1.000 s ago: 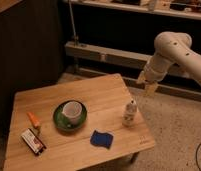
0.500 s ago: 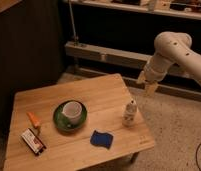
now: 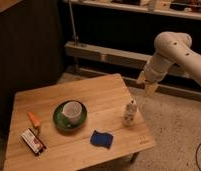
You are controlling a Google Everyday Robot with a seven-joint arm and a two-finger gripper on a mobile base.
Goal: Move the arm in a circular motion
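So the arm [image 3: 175, 49] comes in from the upper right, and its gripper [image 3: 148, 86] hangs just off the far right edge of the wooden table [image 3: 104, 97], over speckled floor [image 3: 179, 130]. It's partly open. There's open floor on that side and a metal rail [image 3: 106, 54] behind. Nearest thing is a small white bottle [image 3: 129, 112] by the table's right edge, below the gripper. Mid-table, a green plate [image 3: 58, 120] holds a white cup [image 3: 72, 111]. A blue cloth [image 3: 101, 139] sits near the front edge.
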